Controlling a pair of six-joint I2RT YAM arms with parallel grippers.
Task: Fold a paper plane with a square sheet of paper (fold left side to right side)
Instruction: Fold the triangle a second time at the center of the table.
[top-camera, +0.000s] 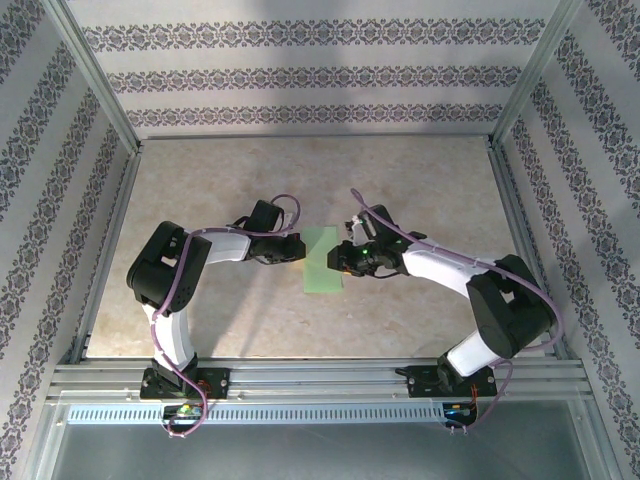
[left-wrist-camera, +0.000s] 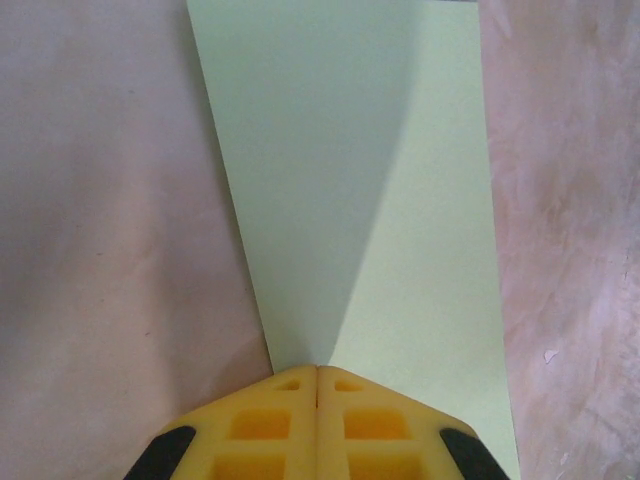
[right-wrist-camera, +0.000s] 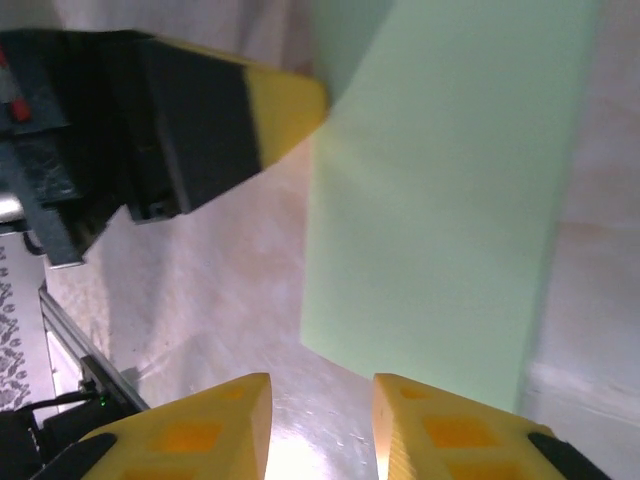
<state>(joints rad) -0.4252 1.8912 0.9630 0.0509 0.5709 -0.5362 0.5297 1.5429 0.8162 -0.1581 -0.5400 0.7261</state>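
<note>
The square sheet of paper (top-camera: 320, 262), pale green, lies on the table as a narrow upright rectangle, doubled over. In the left wrist view the sheet (left-wrist-camera: 400, 200) stretches away from my left gripper (left-wrist-camera: 317, 375), whose yellow fingers are shut together at its near left edge. From above, the left gripper (top-camera: 300, 250) sits at the sheet's left side and the right gripper (top-camera: 338, 260) at its right side. My right gripper (right-wrist-camera: 322, 400) is open, with bare table between its fingers and the sheet (right-wrist-camera: 450, 200) just ahead. The paper plane is out of view.
The beige marbled table (top-camera: 250, 310) is bounded by aluminium rails (top-camera: 320, 375) at the front and patterned walls (top-camera: 300, 80) at the back and sides. The left gripper's fingertip (right-wrist-camera: 290, 100) appears in the right wrist view, across the sheet.
</note>
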